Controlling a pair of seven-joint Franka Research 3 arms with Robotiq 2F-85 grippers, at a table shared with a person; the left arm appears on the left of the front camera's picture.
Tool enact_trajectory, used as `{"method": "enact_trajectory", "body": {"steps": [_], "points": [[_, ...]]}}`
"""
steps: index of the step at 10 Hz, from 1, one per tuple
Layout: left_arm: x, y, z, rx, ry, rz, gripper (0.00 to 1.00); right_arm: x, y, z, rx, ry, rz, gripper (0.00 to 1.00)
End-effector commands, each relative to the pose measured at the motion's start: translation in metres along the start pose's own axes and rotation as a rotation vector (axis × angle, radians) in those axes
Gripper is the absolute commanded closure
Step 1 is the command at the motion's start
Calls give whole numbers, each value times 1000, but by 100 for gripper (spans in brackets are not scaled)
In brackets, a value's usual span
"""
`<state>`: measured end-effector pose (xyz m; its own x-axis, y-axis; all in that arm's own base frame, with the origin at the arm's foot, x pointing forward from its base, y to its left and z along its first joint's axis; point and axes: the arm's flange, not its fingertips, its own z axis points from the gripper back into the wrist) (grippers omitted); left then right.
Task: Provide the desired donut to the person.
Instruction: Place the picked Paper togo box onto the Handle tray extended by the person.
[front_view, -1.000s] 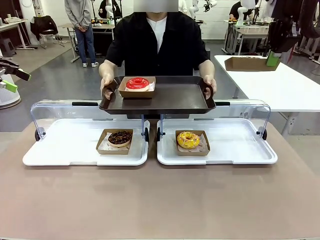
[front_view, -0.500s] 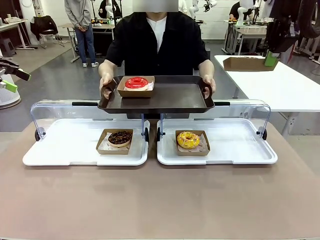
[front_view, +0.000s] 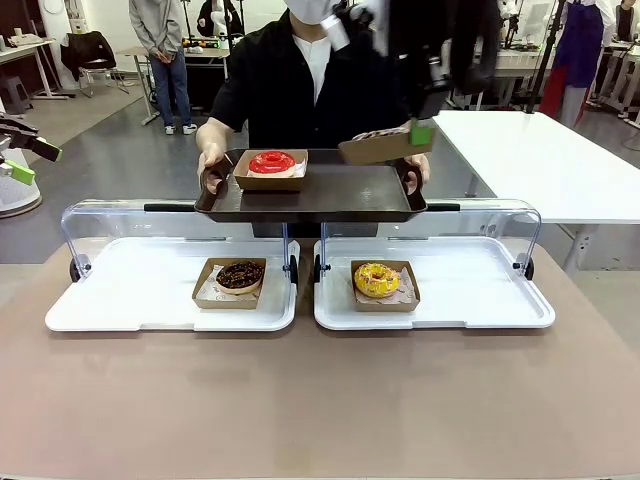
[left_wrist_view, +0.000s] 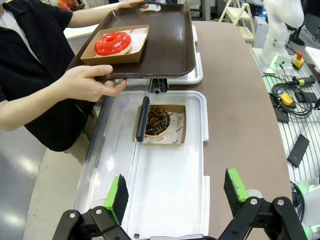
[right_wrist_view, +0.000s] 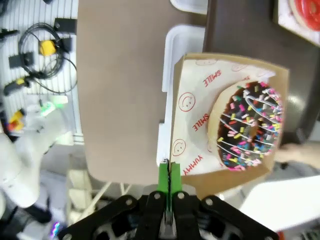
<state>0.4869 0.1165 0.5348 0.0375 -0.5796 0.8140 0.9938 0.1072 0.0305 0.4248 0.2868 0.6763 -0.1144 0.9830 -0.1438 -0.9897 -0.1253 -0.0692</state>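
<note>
The person (front_view: 310, 80) in a black top holds a brown tray (front_view: 340, 192) with both hands over the far edge of the table. A red donut (front_view: 272, 162) in a cardboard box sits on its left part. My right gripper (front_view: 421, 133) is shut on the rim of a cardboard box (front_view: 380, 148) just above the tray's right part. In the right wrist view that gripper (right_wrist_view: 169, 176) pinches the box edge, and a chocolate donut with coloured sprinkles (right_wrist_view: 250, 127) lies inside. My left gripper (left_wrist_view: 176, 189) stands open above the left white tray.
Two white trays (front_view: 150, 300) (front_view: 480, 300) with raised clear lids lie on the table. One holds a chocolate donut (front_view: 239, 275), the other a yellow donut (front_view: 376, 279). A white table (front_view: 540, 160) stands at the right. Another person stands far back left.
My right arm has swung in from the right with the boxed sprinkle donut to above the brown tray's right part. The person has lifted the tray slightly. The left gripper has not moved.
</note>
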Motion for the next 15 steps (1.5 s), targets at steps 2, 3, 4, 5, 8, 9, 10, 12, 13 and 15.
{"method": "enact_trajectory", "body": {"steps": [2,3,4,5,8,9,10,12,13,15], "points": [[1,0,2,-2,-18,3,0,21,-54,-4,34,76,-17,99],[1,0,2,-2,-18,3,0,22,-63,-10,40,85,-34,99],[1,0,2,-2,-18,3,0,19,-69,-15,45,71,-39,99],[1,0,2,-2,-18,3,0,13,-74,-19,12,46,-19,99],[1,0,2,-2,-18,3,0,-4,-84,-49,-99,-36,77,99],[1,0,2,-2,-18,3,0,-6,-88,-63,-107,-68,100,99],[1,0,2,-2,-18,3,0,-7,-91,-74,-128,-74,115,99],[1,0,2,-2,-18,3,0,-5,-93,-88,-136,-73,113,99],[1,0,2,-2,-18,3,0,-4,-92,-92,-147,-78,110,99],[1,0,2,-2,-18,3,0,-1,-94,-103,-120,-85,94,99]]}}
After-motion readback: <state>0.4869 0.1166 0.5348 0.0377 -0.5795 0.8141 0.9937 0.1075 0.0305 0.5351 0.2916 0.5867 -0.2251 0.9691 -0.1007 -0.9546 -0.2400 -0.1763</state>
